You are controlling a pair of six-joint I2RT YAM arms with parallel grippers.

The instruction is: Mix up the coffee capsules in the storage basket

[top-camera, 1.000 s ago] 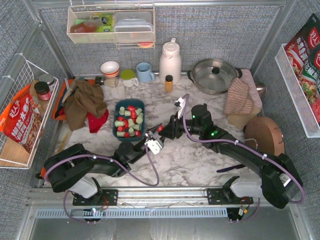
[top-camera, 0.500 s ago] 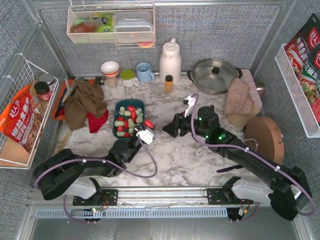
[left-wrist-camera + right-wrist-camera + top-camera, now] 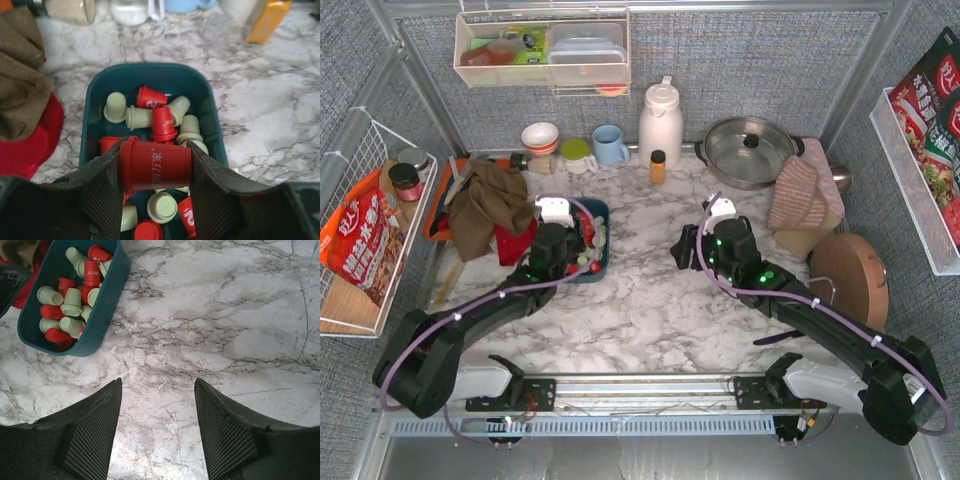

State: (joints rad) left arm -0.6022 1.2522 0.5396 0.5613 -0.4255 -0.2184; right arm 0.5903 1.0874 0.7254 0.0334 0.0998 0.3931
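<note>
The dark teal storage basket [image 3: 602,214] sits left of centre on the marble table, holding several red and mint green coffee capsules [image 3: 152,98]. My left gripper [image 3: 558,246] hovers over the basket's near end, shut on a red capsule [image 3: 155,165] held sideways above the pile. The basket's rim [image 3: 150,67] shows ahead of its fingers. My right gripper [image 3: 682,246] is open and empty, well above bare marble to the right of the basket. The right wrist view shows the basket [image 3: 102,315] and its capsules [image 3: 70,300] at upper left, apart from the gripper [image 3: 158,385].
A brown cloth [image 3: 490,205] and a red cloth [image 3: 515,242] lie against the basket's left side. Along the back stand bowls, a blue mug [image 3: 610,145], a white thermos [image 3: 660,120], an amber bottle [image 3: 658,165] and a pot [image 3: 748,150]. A folded towel [image 3: 805,195] lies at right.
My left gripper has carried the red capsule from the table's front middle up and left to over the basket. My right gripper has drawn back to the right, away from it.
</note>
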